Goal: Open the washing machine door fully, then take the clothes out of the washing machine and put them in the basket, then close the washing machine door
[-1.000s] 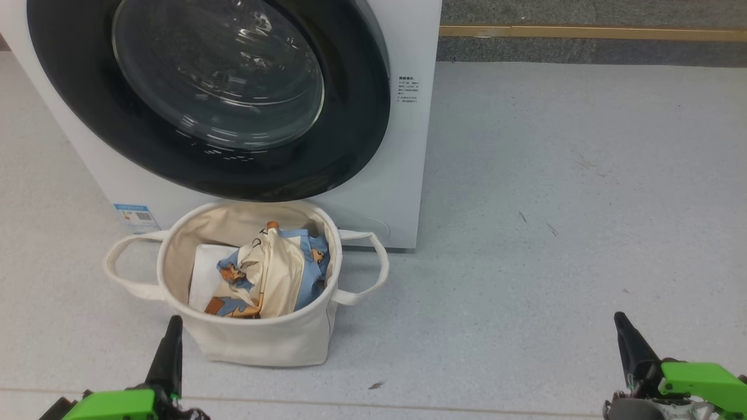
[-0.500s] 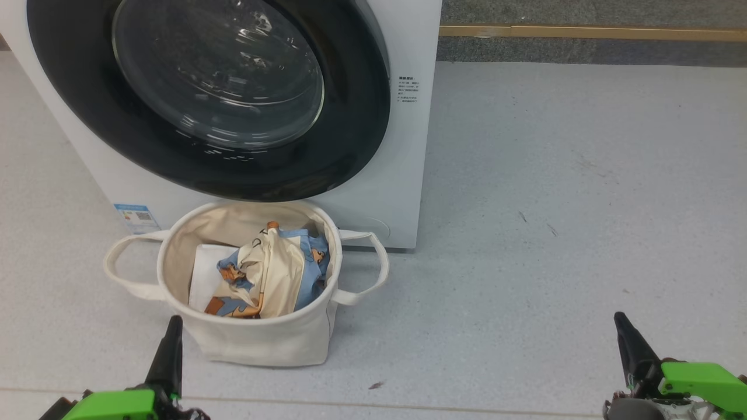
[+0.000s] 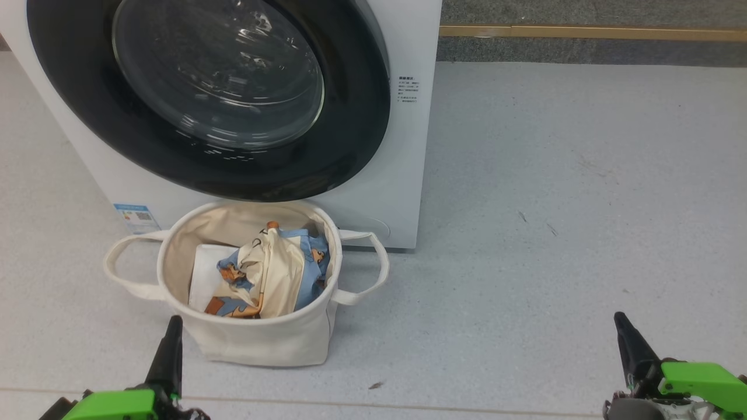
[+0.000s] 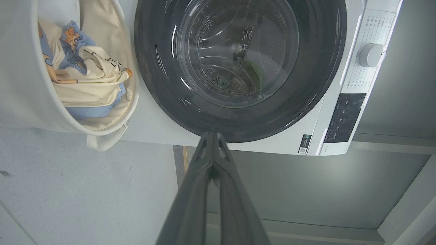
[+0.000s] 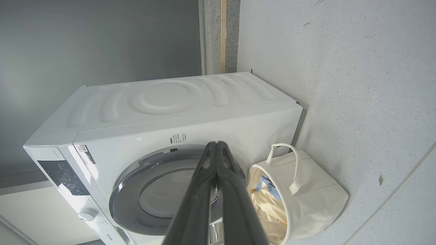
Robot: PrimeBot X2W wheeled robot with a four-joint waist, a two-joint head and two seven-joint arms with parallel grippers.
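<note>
Left wrist view catches a white dial (image 4: 371,54) beside the washing machine door (image 4: 238,64)

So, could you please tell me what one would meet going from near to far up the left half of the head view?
left gripper → the basket → the washing machine door

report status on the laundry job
Left end effector and right end effector shut, holding nothing. Washing machine door closed; clothes in basket. Basket stands close in front of washer, below the door.
</note>
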